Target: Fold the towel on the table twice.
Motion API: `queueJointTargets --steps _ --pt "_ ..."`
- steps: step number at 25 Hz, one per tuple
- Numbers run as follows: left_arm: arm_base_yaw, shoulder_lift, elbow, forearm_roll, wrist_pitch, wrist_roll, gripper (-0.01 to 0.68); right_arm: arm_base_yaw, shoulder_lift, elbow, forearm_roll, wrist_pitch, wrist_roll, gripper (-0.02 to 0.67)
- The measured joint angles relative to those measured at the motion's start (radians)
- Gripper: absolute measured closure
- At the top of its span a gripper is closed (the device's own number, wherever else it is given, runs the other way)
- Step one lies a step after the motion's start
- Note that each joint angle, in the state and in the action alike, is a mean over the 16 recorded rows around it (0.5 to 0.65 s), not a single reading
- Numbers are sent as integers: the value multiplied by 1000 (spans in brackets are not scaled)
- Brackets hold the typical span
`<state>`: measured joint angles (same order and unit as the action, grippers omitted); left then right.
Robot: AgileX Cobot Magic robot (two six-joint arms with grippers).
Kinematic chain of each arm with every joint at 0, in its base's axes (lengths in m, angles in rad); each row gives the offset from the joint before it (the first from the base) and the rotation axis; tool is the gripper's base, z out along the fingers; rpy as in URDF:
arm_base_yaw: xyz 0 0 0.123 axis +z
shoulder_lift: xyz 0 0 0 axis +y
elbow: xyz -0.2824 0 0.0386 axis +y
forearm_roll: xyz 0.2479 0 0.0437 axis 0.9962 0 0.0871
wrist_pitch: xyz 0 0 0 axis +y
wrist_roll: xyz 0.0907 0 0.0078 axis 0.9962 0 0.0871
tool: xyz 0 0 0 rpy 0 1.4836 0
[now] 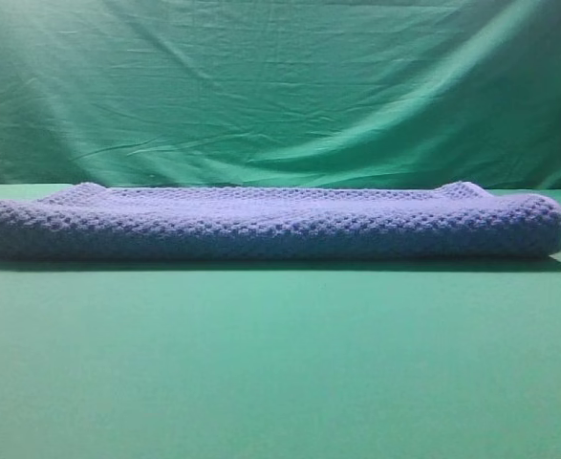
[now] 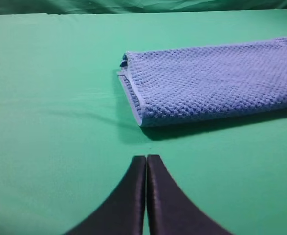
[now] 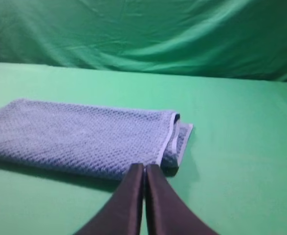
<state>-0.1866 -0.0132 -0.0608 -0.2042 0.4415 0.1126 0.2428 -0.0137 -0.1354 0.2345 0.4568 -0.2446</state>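
Note:
The blue-grey waffle-knit towel (image 1: pixel 270 222) lies folded in a long thick strip across the green table (image 1: pixel 280 363). Neither gripper shows in the exterior high view. The left wrist view has the towel's (image 2: pixel 216 81) layered left end ahead and to the right, with my left gripper (image 2: pixel 146 157) shut and empty, well short of it over bare table (image 2: pixel 50 98). Seen from the right wrist, my right gripper (image 3: pixel 144 166) is shut with nothing in it, its tips just before the towel's (image 3: pixel 79 137) near edge by its right end.
A wrinkled green backdrop cloth (image 1: pixel 280 86) hangs behind the table and also shows in the right wrist view as backdrop cloth (image 3: pixel 148 34). Bare green surface lies in front of the towel and at both its ends.

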Motion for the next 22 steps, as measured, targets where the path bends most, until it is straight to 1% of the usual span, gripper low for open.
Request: queueJointTargets --steps 6,13,22 --pt "0 0 46 0 -50 0 673 0 0 70 -24 -3 0 649" --pt "0 0 74 -12 -92 0 673 0 0 144 -91 -57 12 649" --pt "0 0 74 -66 -91 0 673 0 0 160 -154 -72 63 649"
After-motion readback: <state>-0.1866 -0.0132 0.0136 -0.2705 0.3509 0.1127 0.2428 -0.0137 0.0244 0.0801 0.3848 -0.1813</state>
